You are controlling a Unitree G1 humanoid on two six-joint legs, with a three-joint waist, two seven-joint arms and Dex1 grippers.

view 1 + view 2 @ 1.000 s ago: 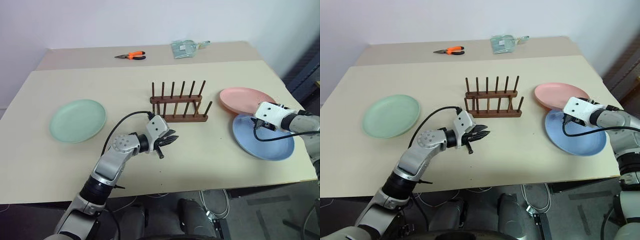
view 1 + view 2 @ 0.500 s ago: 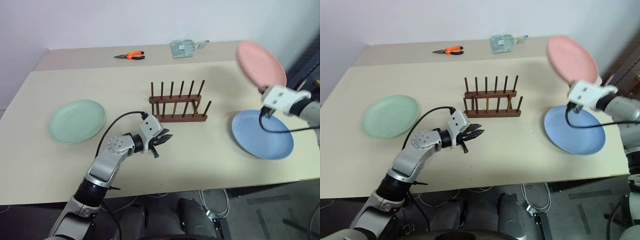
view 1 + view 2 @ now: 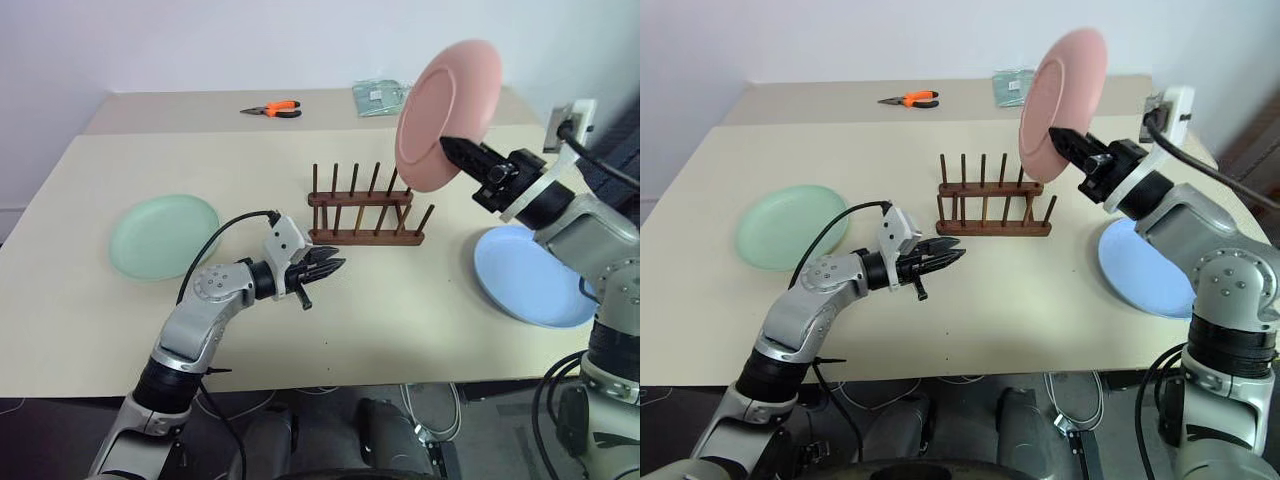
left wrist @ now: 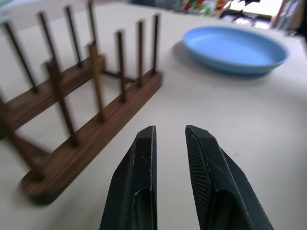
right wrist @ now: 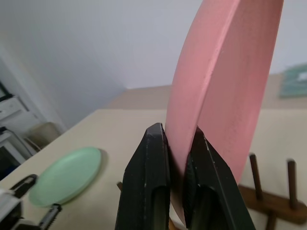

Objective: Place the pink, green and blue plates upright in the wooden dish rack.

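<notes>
The pink plate (image 3: 445,105) hangs on edge in the air above the right end of the wooden dish rack (image 3: 365,212), clear of its pegs. My right gripper (image 3: 457,150) is shut on the plate's lower rim (image 5: 178,158). The green plate (image 3: 164,236) lies flat at the table's left. To the right of the rack, the blue plate (image 3: 528,288) also lies flat. My left gripper (image 3: 335,266) hovers just in front of the rack's left end and points right, past the rack's front. Its fingers (image 4: 139,163) stand a little apart with nothing between them.
Orange-handled pliers (image 3: 274,108) and a clear packet (image 3: 378,95) lie at the far side of the table (image 3: 400,330). The rack's slots hold nothing. The table's front edge runs close below my left arm.
My right gripper closed on the pink plate, lifted it off the table beside the blue plate, and swung it up and left over the rack, turning it on edge. My left hand rose slightly.
</notes>
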